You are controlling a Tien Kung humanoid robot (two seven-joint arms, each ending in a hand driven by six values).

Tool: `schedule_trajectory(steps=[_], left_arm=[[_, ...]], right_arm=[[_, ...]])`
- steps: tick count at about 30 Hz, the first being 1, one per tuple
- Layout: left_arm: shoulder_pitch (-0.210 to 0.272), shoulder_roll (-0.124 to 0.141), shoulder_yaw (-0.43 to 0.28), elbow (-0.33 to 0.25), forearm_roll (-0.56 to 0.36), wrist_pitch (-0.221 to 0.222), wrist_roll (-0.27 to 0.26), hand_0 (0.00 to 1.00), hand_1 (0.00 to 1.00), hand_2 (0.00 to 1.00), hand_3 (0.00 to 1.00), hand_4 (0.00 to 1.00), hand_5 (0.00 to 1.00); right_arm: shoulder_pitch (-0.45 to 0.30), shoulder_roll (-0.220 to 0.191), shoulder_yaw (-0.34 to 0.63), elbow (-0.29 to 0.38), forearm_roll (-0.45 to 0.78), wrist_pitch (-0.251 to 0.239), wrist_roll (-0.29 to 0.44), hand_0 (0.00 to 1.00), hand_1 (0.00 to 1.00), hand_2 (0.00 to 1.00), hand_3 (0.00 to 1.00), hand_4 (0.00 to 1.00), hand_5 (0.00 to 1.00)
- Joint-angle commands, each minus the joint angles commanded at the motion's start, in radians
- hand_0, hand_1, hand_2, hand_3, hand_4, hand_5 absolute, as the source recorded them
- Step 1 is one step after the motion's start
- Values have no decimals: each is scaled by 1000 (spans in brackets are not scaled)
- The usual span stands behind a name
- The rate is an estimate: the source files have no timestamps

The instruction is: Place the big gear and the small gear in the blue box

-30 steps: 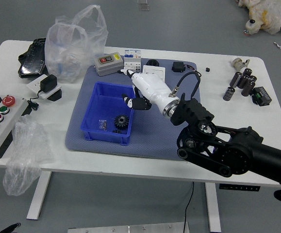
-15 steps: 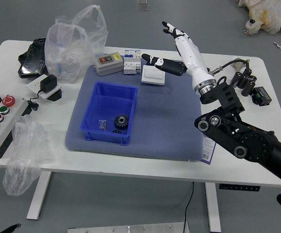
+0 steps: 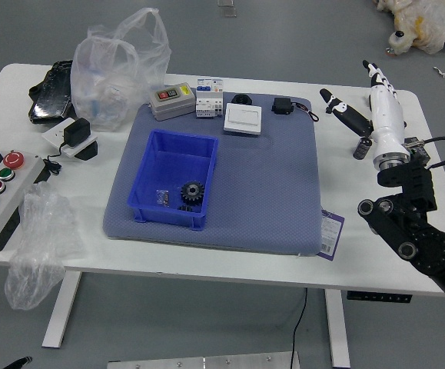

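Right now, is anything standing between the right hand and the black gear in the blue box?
Between the right hand and the black gear, only the right wall of the blue box stands; its top is open.

Blue box point(image 3: 144, 173), one. Black gear point(image 3: 192, 192), one plain; dark piece point(image 3: 185, 207) just below it, one, can't tell what. Mat point(image 3: 268, 184), one. White table point(image 3: 168, 264), one. Round buttons point(image 3: 13, 159) on the long control box point(image 3: 21, 186), five. Purple-edged card point(image 3: 330, 234), one.
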Motion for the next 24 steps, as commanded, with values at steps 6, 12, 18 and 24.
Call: schedule_trajectory(steps=[6,12,18,24], left_arm=[[0,-2,4,0,-4,0,-2,656,555,570,720,734,639],[0,-2,2,0,-1,0,-1,656,555,571,720,733,639],[-4,-3,6,1,-5,-1,-3,656,555,571,718,732,636],[-3,-2,3,0,-2,-1,-1,656,555,571,717,730,631]], right_arm=[[3,-12,-13,-88,-82,94,-79,998,998,992,998,998,801],[55,-23,-97,-161,-74,199,-137,998,912,998,998,998,796],[114,-31,-200,-228,-13,294,-174,810,806,998,760,998,805],[167,-46,-310,-290,70,343,-184,742,749,998,667,998,818]])
